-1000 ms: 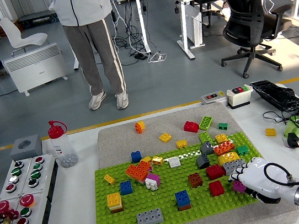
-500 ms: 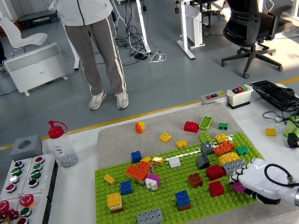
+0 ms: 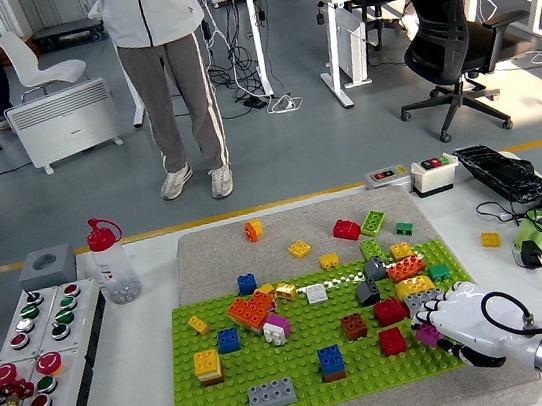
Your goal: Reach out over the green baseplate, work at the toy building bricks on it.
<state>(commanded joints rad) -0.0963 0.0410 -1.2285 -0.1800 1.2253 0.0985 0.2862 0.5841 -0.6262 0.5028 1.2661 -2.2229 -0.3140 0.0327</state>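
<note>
The right hand (image 3: 462, 323) sits at the baseplate's (image 3: 308, 395) right edge, fingers curled on a pink brick (image 3: 428, 335); next, I think, lift it gently.

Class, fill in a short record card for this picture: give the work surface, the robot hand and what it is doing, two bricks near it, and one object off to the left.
Surface: green baseplate on a grey mat
Hand: right hand, white, at the baseplate's right edge, fingers curled by a magenta brick
Nearby bricks: red brick; grey brick
Left of mat: clear bottle with red cap
Left hand: not in view
</note>
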